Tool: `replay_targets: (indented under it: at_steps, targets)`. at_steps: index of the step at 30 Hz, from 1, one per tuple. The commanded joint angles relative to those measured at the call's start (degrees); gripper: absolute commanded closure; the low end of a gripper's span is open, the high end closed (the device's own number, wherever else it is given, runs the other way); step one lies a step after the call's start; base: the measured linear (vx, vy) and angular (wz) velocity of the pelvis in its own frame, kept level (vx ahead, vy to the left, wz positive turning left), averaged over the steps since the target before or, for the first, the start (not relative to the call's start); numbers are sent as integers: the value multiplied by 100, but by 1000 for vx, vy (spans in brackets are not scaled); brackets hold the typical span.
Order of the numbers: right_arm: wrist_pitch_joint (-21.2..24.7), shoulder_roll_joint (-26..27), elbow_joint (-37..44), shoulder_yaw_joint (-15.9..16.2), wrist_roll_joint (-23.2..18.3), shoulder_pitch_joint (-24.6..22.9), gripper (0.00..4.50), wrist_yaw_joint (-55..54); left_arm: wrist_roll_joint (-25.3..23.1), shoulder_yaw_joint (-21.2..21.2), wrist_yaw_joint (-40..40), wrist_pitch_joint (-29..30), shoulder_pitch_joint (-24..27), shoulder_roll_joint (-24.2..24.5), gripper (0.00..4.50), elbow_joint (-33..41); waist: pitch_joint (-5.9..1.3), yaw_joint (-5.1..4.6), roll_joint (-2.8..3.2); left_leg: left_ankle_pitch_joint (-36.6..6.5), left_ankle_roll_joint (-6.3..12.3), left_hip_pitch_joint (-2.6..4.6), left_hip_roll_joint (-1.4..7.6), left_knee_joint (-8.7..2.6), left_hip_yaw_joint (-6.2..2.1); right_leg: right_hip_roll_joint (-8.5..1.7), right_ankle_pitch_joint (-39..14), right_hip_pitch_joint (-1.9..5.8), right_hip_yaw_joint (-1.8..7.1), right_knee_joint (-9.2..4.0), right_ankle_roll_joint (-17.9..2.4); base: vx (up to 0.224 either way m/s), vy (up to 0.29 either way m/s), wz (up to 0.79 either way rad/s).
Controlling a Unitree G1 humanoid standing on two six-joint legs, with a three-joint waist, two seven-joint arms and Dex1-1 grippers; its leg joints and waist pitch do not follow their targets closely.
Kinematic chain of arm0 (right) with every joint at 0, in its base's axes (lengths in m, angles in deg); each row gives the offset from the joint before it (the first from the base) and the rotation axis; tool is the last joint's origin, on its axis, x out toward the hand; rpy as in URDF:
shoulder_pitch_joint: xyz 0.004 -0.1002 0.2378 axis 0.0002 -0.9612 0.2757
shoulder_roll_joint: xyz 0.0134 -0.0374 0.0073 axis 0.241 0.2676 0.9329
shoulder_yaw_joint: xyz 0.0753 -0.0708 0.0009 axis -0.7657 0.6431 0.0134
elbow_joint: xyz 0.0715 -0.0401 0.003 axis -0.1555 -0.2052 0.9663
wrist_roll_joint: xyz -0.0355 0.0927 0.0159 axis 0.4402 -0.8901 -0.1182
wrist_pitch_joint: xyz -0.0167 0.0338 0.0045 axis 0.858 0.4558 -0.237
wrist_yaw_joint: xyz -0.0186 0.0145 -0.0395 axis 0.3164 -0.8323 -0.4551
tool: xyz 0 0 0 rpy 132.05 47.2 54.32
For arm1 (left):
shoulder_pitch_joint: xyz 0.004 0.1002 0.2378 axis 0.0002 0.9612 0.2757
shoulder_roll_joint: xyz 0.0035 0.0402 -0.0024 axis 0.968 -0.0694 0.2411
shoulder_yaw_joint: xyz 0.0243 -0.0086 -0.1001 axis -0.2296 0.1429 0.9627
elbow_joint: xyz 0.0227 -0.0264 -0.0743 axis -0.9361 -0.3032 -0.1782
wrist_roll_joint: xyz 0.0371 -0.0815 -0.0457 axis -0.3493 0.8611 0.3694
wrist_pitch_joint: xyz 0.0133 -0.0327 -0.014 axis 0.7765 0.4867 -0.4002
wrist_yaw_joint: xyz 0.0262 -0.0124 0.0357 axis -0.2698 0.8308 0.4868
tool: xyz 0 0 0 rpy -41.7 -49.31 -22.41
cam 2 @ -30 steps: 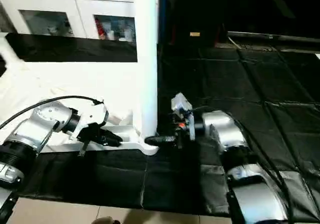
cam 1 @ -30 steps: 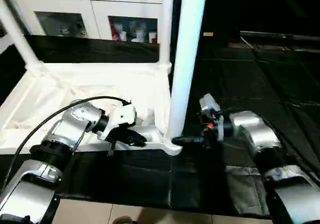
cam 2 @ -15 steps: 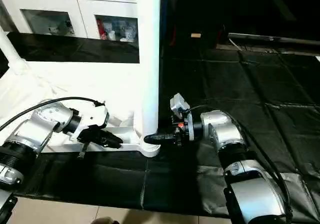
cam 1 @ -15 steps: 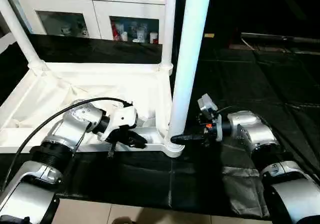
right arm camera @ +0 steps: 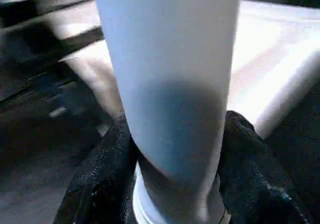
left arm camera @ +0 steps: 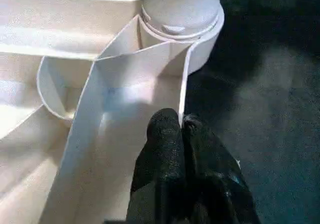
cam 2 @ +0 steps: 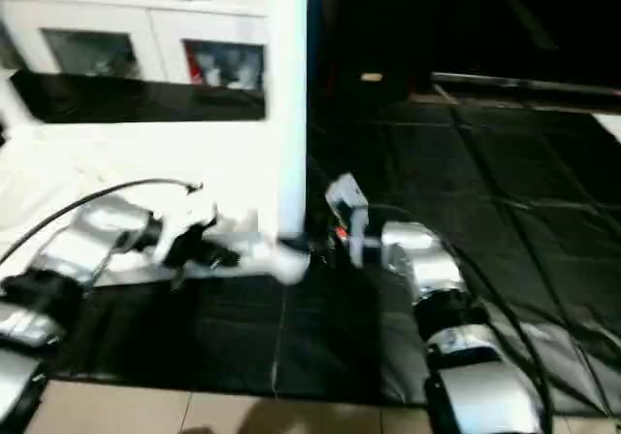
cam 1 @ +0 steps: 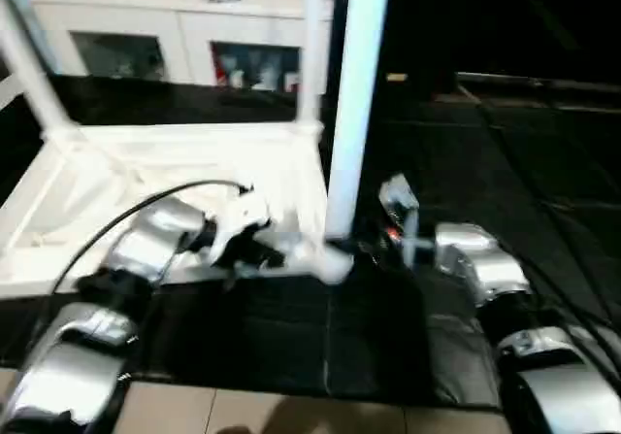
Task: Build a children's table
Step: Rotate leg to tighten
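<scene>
The table (cam 1: pixel 184 177) lies upside down on black floor mats (cam 1: pixel 485 162), ribbed underside up, with legs standing from its corner sockets. Behind it stands a white cabinet (cam 1: pixel 184 41). The nearest leg (cam 1: pixel 351 114) rises from the near corner socket. The right claw (right arm camera: pixel 172 184) sits low at that leg's base, a finger (right arm camera: pixel 100 179) on each side, pressed against the tube. The left claw (left arm camera: pixel 181 129), fingers together, pinches the top's thin edge wall just beside the same socket.

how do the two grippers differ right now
The left gripper has its jaws pinched shut on the thin wall of the tabletop; the right gripper has its jaws closed around the round leg. Left holds a flat edge, right a tube. Both work at the same corner socket.
</scene>
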Motion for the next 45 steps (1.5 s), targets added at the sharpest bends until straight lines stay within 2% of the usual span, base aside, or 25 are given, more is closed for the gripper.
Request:
replay_targets:
  at_steps: [1, 2, 3, 4, 5, 6, 7, 8, 9, 10, 11, 12, 15, 20, 21, 22, 24, 25, 27, 30, 31, 35, 37, 44, 45]
  targets:
    - [265, 444, -207, 205, 82, 64, 250, -466, 174, 62, 658, 115, -183, -505, 450, -175, -238, -115, 55, -2774, -118, 235, 78, -305, -120, -394, -4238, 36, 6, -943, 9, 0, 0, 0]
    - [292, 560, -262, 160, 84, 126, 251, -742, 196, 153, 976, 139, -276, -637, 450, -300, -229, -228, 150, -3371, -114, 325, 163, -332, -189, -324, -3998, 93, -261, -1015, 117, -50, 47, -7]
    - [294, 689, -334, 129, 89, 207, 251, -1005, 245, 258, 1273, 182, -371, -773, 450, -396, -219, -230, 329, -4335, -156, 12, 464, -717, -314, -237, -2964, 457, -248, -416, -31, -75, 59, -13]
    - [294, 689, -334, 129, 89, 207, 251, -1005, 245, 258, 1273, 182, -371, -773, 450, -396, -296, -152, 338, -4623, -210, -288, 600, -946, -394, -242, -1732, 732, 22, 355, -228, -75, 59, -13]
    - [306, 848, -349, 125, 102, 288, 251, -1252, 265, 376, 1617, 221, -493, -944, 450, -477, -250, -47, 348, -4959, -252, -98, 486, -1158, -152, -68, -850, 367, 131, 430, -409, -84, 28, 2]
    - [242, 892, -323, 150, 124, 300, 251, -1271, 242, 384, 1679, 216, -532, -986, 450, -473, -294, -67, -53, -3820, -336, 323, 105, -510, -170, -497, -2947, 12, 411, -409, -460, 0, 0, 0]
    - [210, 906, -286, 159, 133, 285, 220, -1271, 220, 394, 1678, 212, -543, -998, 450, -456, -301, -42, -118, -2999, -234, 364, -65, -178, -102, -611, -4090, -93, 383, -682, -335, 0, 0, 0]
    - [199, 913, -266, 162, 136, 275, 200, -1273, 209, 401, 1675, 212, -548, -1003, 450, -447, -277, 35, -141, -1720, 79, 173, -94, -5, -112, -801, -5099, 39, 470, -819, -99, 54, -52, -7]
    - [197, 927, -209, 163, 122, 243, 185, -1242, 186, 409, 1628, 215, -549, -1005, 450, -411, -318, 106, -80, -1062, 131, -146, 17, -280, -171, -695, -4487, 266, 468, -658, -57, 64, -33, -17]
    - [204, 928, -201, 160, 111, 238, 185, -1223, 183, 405, 1612, 214, -546, -1001, 450, -402, -355, 119, -31, -1022, 79, -143, 59, -359, -166, -584, -4039, 237, 425, -611, -112, 64, -33, -17]
    - [278, 927, -120, 142, 54, 188, 185, -1096, 156, 373, 1485, 191, -523, -962, 450, -352, -404, 94, 16, -1095, 36, -105, 139, -413, -172, -487, -2978, 191, 419, -495, -369, 71, -20, -8]
    - [288, 902, -72, 159, 63, 155, 151, -1029, 148, 350, 1377, 197, -500, -927, 450, -320, -405, 60, 22, -1181, 20, -125, 166, -445, -167, -417, -2136, 199, 420, -387, -666, 0, 0, 0]
    - [234, 719, 6, 244, 128, 59, 140, -752, 132, 269, 1070, 188, -402, -779, 450, -210, -412, 30, 15, -1372, 102, -141, 136, -433, -130, -412, -1533, 223, 419, -337, -976, 0, 0, 0]
    - [-32, 287, 61, 329, 156, -76, 95, -176, 119, 134, 519, -41, -245, -460, 450, -100, -413, 5, 16, -1335, 195, -144, 151, -433, -114, -428, -1343, 250, 422, -344, -1091, 0, 0, 0]
    - [-46, 205, 79, 329, 140, -96, 78, -50, 123, 124, 428, -19, -201, -390, 450, -51, -419, 2, 54, -1199, 249, -162, 155, -424, -106, -418, -1105, 257, 424, -310, -1149, 0, 0, 0]
    - [-67, 114, 106, 332, 130, -117, 63, 72, 116, 101, 307, -61, -146, -309, 450, 11, -434, 4, 64, -1160, 255, -158, 165, -423, -110, -423, -1013, 266, 422, -303, -1161, 0, 0, 0]
    - [-159, -173, 159, 295, 57, -140, 53, 486, 128, 23, -134, -106, 9, -60, 450, 164, -451, 15, 43, -951, 324, -151, 172, -395, -94, -423, -594, 284, 426, -261, -1312, 0, 0, 0]
    - [-156, -320, 206, 272, -7, -145, 53, 738, 112, -48, -369, -263, 88, 75, 450, 233, -461, -4, 45, -786, 417, -185, 161, -371, -77, -397, -264, 295, 417, -209, -1407, 0, 0, 0]
    - [-148, -446, 245, 248, -55, -147, 34, 977, 96, -106, -591, -360, 152, 194, 450, 300, -468, 4, 34, -576, 556, -187, 176, -337, -51, -400, 77, 283, 420, -175, -1511, 0, 0, 0]
    - [-105, -653, 276, 219, -140, -131, 10, 1398, 102, -191, -963, -466, 251, 392, 450, 426, -466, 30, 32, -620, 567, -185, 185, -326, -35, -400, -6, 275, 426, -178, -1544, 0, 0, 0]
    - [-50, -731, 295, 215, -177, -130, 4, 1599, 110, -222, -1102, -456, 288, 462, 450, 493, -446, 52, 12, -763, 494, -164, 198, -335, -18, -402, -268, 254, 437, -205, -1515, 0, 0, 0]
    - [-29, -1031, 384, 393, -270, -160, 4, 2553, 113, -386, -1629, -628, 395, 722, 450, 677, -416, 99, 14, -1005, 384, -145, 204, -353, -8, -396, -802, 229, 452, -251, -1389, 0, 0, 0]
    - [-34, -1118, 341, 453, -363, -105, 4, 2971, 166, -517, -2051, -670, 511, 895, 450, 910, -424, 101, 15, -1015, 365, -154, 218, -361, -19, -404, -839, 237, 452, -244, -1376, 0, 0, 0]
    - [-36, -1019, 17, 521, -376, 157, 4, 3361, 155, -657, -2372, -866, 574, 994, 450, 1005, -413, 101, -19, -1055, 301, -129, 214, -369, 1, -395, -1059, 199, 470, -255, -1390, 0, 0, 0]
    - [-20, -997, -8, 534, -381, 182, 4, 3420, 159, -669, -2390, -876, 577, 996, 450, 1025, -419, 111, -5, -1005, 305, -125, 218, -369, -3, -392, -994, 197, 472, -241, -1387, 0, 0, 0]
